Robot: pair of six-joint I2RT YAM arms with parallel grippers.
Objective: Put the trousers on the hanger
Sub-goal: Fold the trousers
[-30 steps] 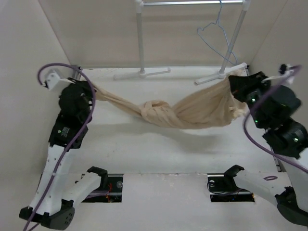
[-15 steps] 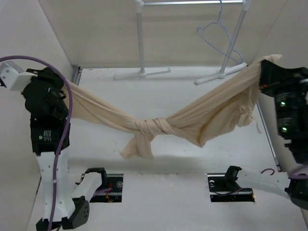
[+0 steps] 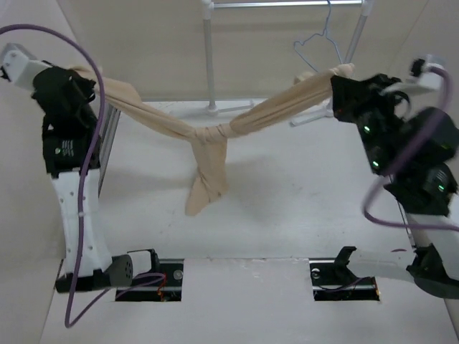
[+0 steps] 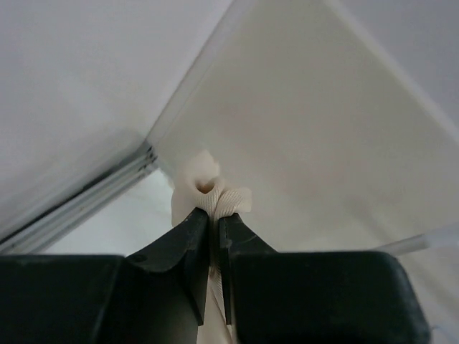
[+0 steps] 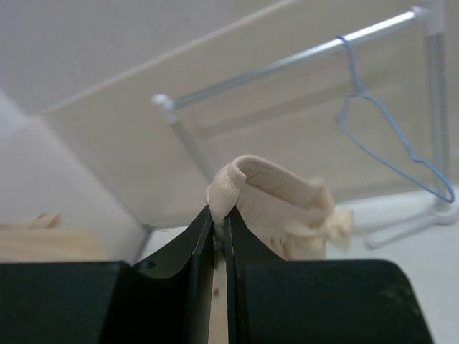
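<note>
Pale walls and a white tabletop [image 3: 287, 208] surround us. At the back stands a white tubular garment rack [image 3: 209, 64]. Our beige, wrinkly fabric trousers [image 3: 204, 172] stretch in the air between both arms, knotted mid-span, with one end dangling below the knot. A thin light-blue wire hanger [image 3: 320, 49] hangs from the rack's rail. Our left gripper [image 4: 214, 215] is clamped on one trouser end and our right gripper [image 5: 219, 215] on the other, just beside the hanger.
</note>
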